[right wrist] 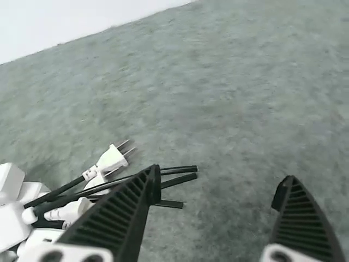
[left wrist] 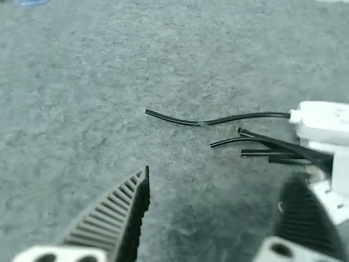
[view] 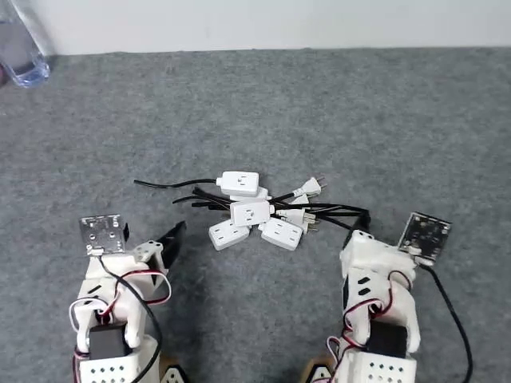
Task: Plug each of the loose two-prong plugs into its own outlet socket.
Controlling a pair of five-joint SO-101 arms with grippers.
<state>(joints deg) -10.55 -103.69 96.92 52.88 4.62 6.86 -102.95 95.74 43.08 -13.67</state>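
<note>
The whole tangle sits in the middle of the grey, carpet-like table point(view: 383, 112). There are five white outlet blocks bunched together: the far socket point(view: 241, 183), the middle socket point(view: 250, 212) touching it on the near side, one partly hidden between them, then the near-left socket point(view: 228, 234) and the near-right socket point(view: 282, 233) side by side closest to the arms.

Three white two-prong plugs poke out on the right arm's side. The upper plug point(view: 308, 189) has its prongs pointing away from the pile. The lower plug point(view: 294, 217) lies among the black cords point(view: 343, 211), just beside the middle socket. All three are lying loose. One long cord point(view: 164, 185) trails off from the far socket toward the left arm's side.

The left gripper point(left wrist: 212, 218) is spread wide with nothing in it. It's low over the table, short of the pile, with the cut cord ends ahead of it. The right gripper point(right wrist: 212, 218) is the same deal, wide apart and holding nothing, with the cords and plugs just off to one side of it.

There's also a clear bottle point(view: 20, 48) way off in the far corner.
</note>
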